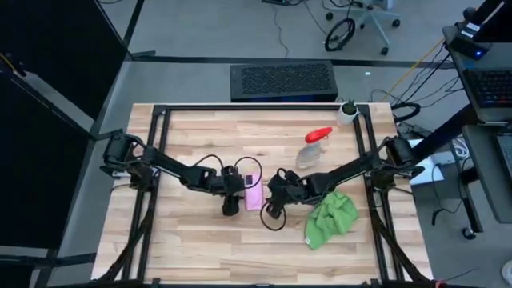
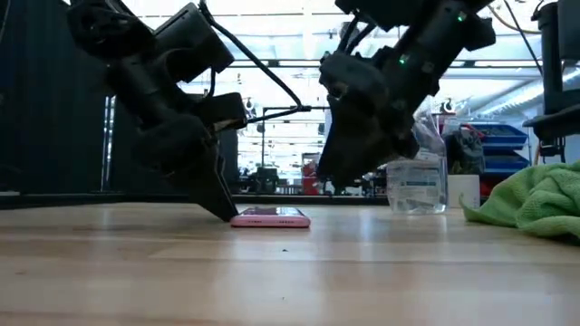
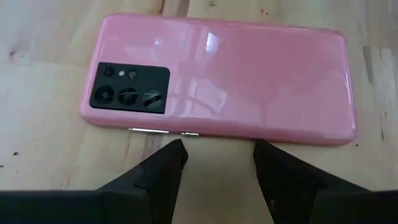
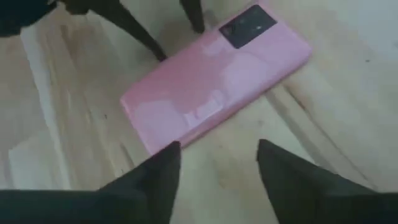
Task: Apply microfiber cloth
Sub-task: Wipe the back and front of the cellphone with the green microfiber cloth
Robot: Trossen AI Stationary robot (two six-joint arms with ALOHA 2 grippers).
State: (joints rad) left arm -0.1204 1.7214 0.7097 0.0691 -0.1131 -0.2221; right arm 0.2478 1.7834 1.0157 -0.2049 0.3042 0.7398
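Observation:
A pink phone point(image 1: 254, 194) lies camera side up, flat on the wooden table point(image 1: 200, 248), between my two grippers. My left gripper point(image 3: 217, 152) stands open at the phone's left long side, its fingertips down at table level point(image 2: 222, 210). My right gripper point(image 4: 217, 155) hangs open a little above the table on the phone's right side point(image 2: 331, 177), holding nothing. The green microfiber cloth point(image 1: 330, 218) lies crumpled on the table to the right of my right gripper, with no gripper on it point(image 2: 535, 201). My left gripper's fingertips point(image 3: 176, 149) stand right at the phone's long side edge point(image 3: 186, 132), slanting down from the table's left. I cannot tell whether they touch it.
A clear spray bottle with a red nozzle point(image 1: 314, 146) stands behind the right arm. A small potted plant point(image 1: 347, 110) sits at the far right corner. A black cable loop point(image 1: 274, 218) hangs from each arm near the phone. A dark frame rail point(image 1: 152, 160) borders the table.

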